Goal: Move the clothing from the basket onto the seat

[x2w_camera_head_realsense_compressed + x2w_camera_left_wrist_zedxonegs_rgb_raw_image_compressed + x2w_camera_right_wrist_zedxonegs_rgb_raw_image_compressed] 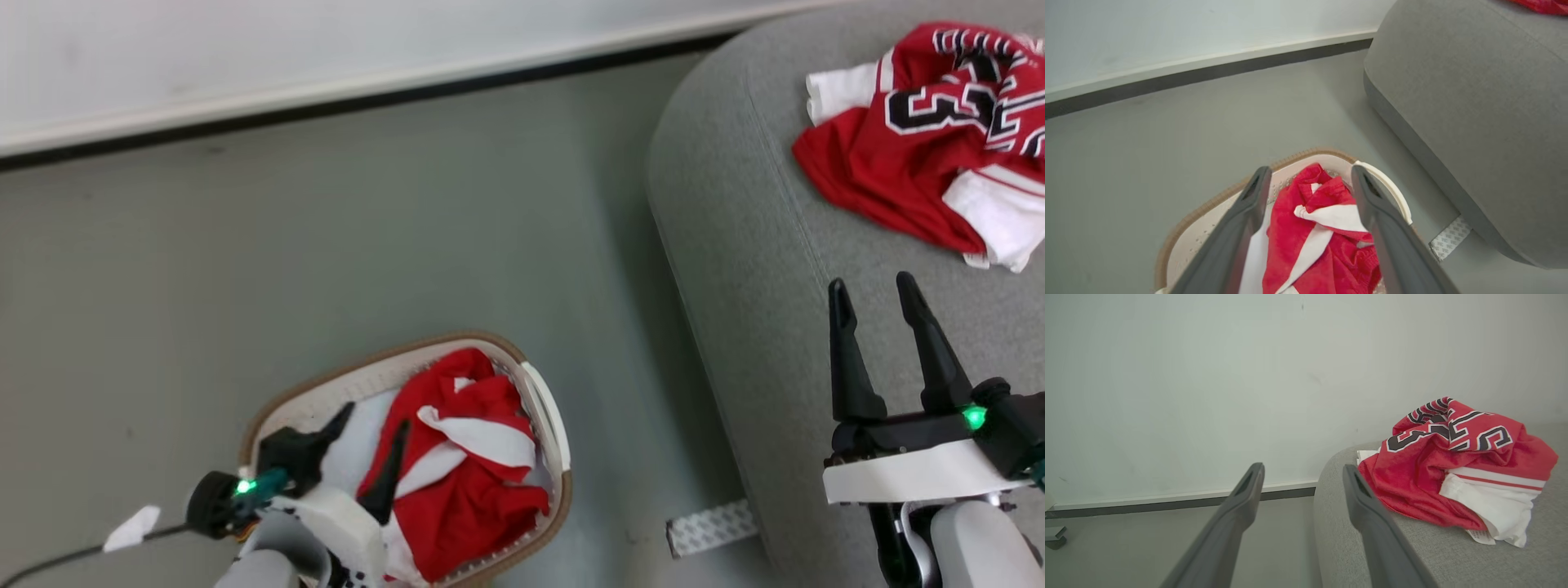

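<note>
My left gripper is closest, its two dark fingers spread wide with nothing between them. It tilts down over the near end of the basket. One finger is above the pale lining and the other lies along the edge of the red garment; whether it touches the cloth I cannot tell. That garment lies bunched inside the basket. Its long axis runs from the far rim back toward me, and a white stripe crosses it on a slant.

My right gripper is also spread and empty. It is held roughly level above the near part of the grey seat, fingers pointing toward the wall. Ahead and to its right, clear of the fingertips, the lettered jersey lies crumpled on the seat. It stretches crosswise, with the black-and-white characters on its far side and a white panel nearer me.

The basket stands on the floor, near the seat's rounded side.
</note>
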Controlling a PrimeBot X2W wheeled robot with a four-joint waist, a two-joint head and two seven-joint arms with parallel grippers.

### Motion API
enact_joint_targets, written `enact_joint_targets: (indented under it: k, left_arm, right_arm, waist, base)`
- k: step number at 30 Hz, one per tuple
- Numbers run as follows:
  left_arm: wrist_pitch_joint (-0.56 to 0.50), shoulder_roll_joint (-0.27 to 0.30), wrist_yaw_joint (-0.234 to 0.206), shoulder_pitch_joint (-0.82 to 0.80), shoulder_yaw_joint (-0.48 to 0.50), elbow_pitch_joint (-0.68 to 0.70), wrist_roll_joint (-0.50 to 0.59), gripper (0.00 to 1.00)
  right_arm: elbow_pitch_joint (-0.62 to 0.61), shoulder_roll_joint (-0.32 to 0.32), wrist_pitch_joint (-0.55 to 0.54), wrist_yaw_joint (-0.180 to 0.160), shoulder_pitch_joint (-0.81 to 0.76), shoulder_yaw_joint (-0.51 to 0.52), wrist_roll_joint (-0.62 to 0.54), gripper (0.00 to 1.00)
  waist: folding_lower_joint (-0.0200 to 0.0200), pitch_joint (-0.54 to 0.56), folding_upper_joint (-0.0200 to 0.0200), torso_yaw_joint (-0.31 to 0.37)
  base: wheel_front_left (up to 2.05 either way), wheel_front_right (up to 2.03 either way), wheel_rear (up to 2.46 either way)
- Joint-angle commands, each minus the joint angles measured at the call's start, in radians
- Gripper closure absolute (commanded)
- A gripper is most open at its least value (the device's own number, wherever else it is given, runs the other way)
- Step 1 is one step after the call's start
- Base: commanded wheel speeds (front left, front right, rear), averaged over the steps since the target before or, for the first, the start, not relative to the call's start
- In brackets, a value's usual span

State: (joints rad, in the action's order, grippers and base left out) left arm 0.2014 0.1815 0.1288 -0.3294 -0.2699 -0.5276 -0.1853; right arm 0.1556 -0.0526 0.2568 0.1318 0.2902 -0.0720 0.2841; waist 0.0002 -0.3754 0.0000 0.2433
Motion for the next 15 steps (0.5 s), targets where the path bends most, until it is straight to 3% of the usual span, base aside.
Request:
enact_joint_targets:
  k: [1,15]
  left_arm:
    - [-0.011,0.023,0.002,-0.029,-0.031,-0.027,-0.003,0.00]
    - [-0.130,0.129,0.001,-0.259,-0.320,-0.295,-0.144,0.00]
  right_arm:
    - [-0.014,0.003,0.007,-0.002,0.022,0.002,0.013,0.00]
    - [-0.170,0.003,0.009,-0.002,0.103,0.003,0.071,0.00]
  waist:
    - [-0.0002,-0.065,0.0000,0.034]
    - [-0.0002,-0.302,0.0000,0.067]
  base:
    - [0.00,0.00,0.00]
    - [0.00,0.00,0.00]
